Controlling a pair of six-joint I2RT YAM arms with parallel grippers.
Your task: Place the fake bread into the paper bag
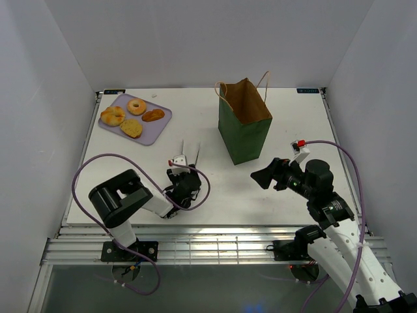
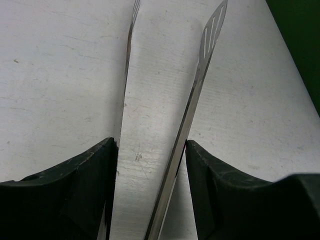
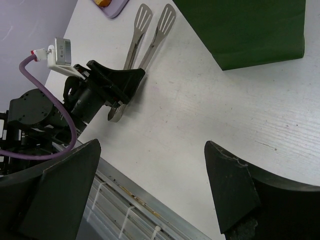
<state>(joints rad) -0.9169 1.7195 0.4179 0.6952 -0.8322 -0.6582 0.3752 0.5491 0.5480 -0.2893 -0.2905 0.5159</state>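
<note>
Bread: all four pieces sit on the lilac tray (image 1: 155, 129), well apart from the paper bag (image 1: 244, 134), off to its left and farther back. They are the ring doughnut (image 1: 137, 106), lumpy bun (image 1: 113, 116), yellowish slice (image 1: 131, 128) and dark oval (image 1: 153, 115). No piece shows in the bag. It stands upright with its mouth open and its string handles standing up at the left and right of the mouth.

Left gripper (image 2: 151, 146): clasped around a pair of metal tongs (image 3: 166, 19), one finger pressing each arm from outside. The slotted blades are spread and hold nothing. They lie low over the table (image 1: 215, 189), left of the bag and nearer you, pointing away from you past the bag's left side.

Right gripper (image 3: 152, 147): released, with nothing between its fingers. It is near the bag's front right corner, not touching.

The step in hand reads as fetching the first piece.

- Swing the blades left, away from the bag, and come at the tray with them spread.
- The oval is the piece nearest the bag and looks the easiest start.
- Straddle it across the narrow way and squeeze slowly. These arms are long and springy, so a hard pinch may shoot the piece out.
- Lift clear of the tray lip before travelling.
- The bag looks light. Enter from above at the centre of the mouth, avoid the handles, and release low inside.
- Bring the right gripper against the bag's side if the bag rocks.
</note>
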